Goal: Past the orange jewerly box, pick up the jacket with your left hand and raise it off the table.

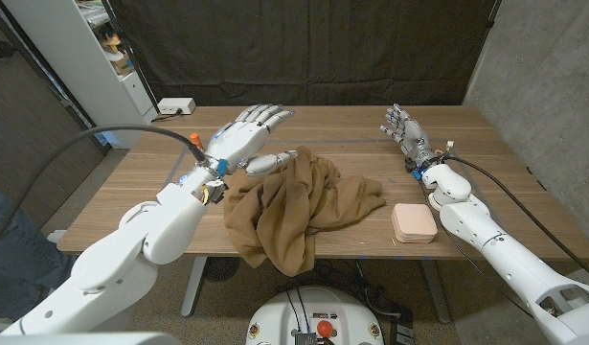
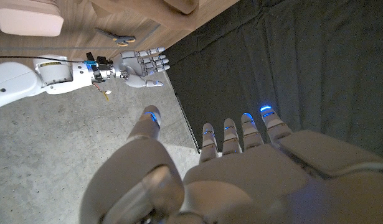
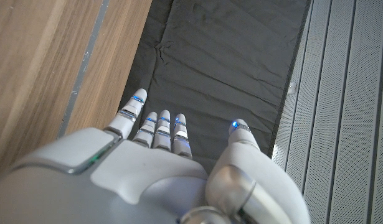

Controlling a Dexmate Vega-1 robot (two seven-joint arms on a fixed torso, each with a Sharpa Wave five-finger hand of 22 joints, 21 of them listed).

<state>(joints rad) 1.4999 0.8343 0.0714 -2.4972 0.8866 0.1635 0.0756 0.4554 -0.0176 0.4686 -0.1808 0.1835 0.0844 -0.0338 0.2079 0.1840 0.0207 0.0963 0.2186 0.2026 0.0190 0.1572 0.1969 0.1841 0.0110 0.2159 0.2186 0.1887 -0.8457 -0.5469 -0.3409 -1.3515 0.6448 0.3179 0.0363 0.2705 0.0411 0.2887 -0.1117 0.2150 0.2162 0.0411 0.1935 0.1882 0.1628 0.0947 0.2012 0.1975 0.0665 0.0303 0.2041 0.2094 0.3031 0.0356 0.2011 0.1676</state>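
Brown jacket (image 1: 299, 206): crumpled mid-table, hem spilling over the near edge.
Peach jewelry box (image 1: 414, 222): on the wooden table (image 1: 361, 134), just right of the jacket (paler than orange).
My left hand (image 1: 244, 137): fingers spread, holding nothing, thumb beside the cloth's far-left edge.
My right hand (image 1: 405, 127): empty, fingers apart, well right.
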